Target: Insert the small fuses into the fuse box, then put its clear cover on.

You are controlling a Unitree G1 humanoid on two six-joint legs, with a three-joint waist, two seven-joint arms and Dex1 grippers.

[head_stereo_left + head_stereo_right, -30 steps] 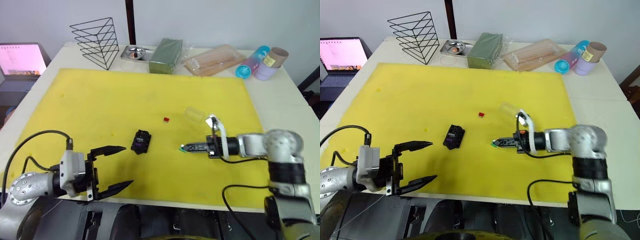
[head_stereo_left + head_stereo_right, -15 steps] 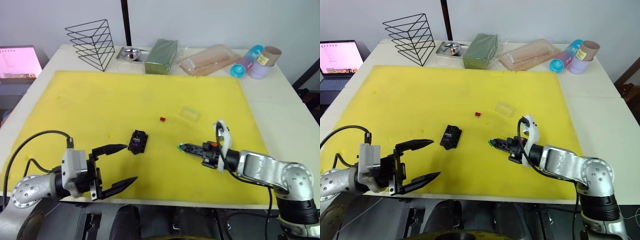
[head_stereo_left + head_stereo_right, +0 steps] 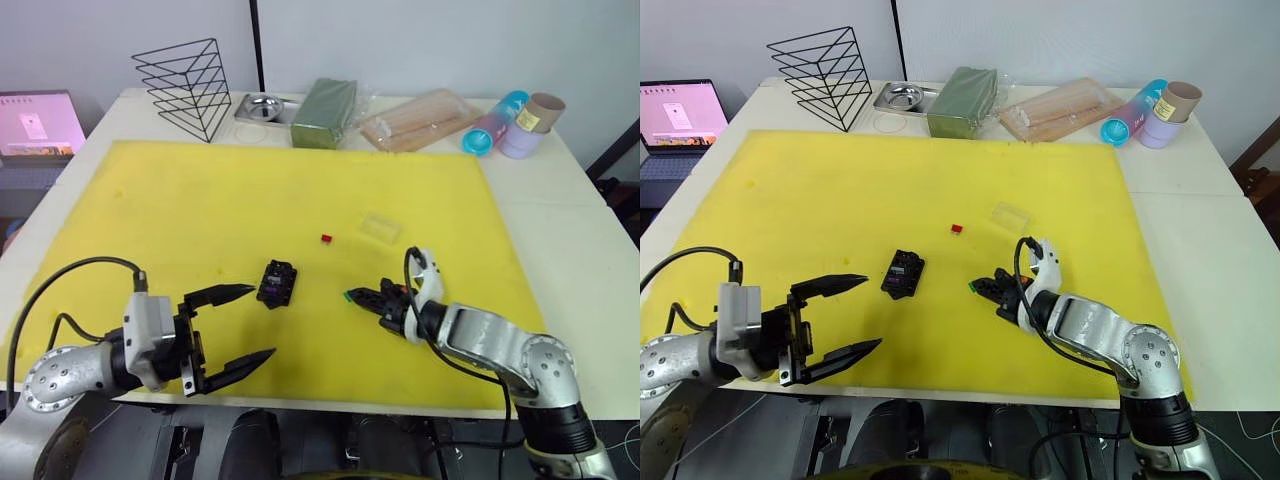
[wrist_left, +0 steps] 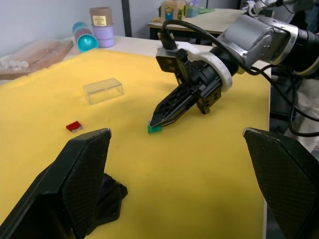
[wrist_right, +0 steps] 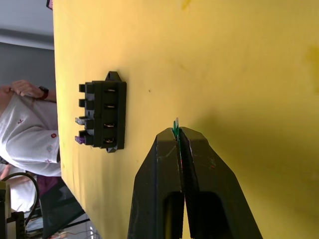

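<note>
The black fuse box [image 3: 277, 283] lies on the yellow mat [image 3: 200, 210], with a purple fuse [image 5: 79, 140] and a pale fuse [image 5: 79, 120] sticking out of it. To its right, my right gripper [image 3: 352, 296] is shut on the green fuse [image 5: 175, 128], low over the mat and pointing at the box. A red fuse [image 3: 326, 238] lies loose farther back, and the clear cover [image 3: 380, 227] lies to its right. My left gripper [image 3: 258, 322] is open and holds nothing, near the mat's front edge, front-left of the box.
Along the table's back edge stand a wire rack [image 3: 190, 85], a metal dish [image 3: 265, 105], a green block [image 3: 333, 112], a bag of sticks [image 3: 420, 118] and cups [image 3: 500, 125]. A laptop [image 3: 40, 120] sits at the far left. A person [image 5: 25, 134] stands to the left of the table.
My right gripper has moved a little left towards the fuse box, still holding the green fuse, and its forearm has swung lower. The left gripper has stayed put.
</note>
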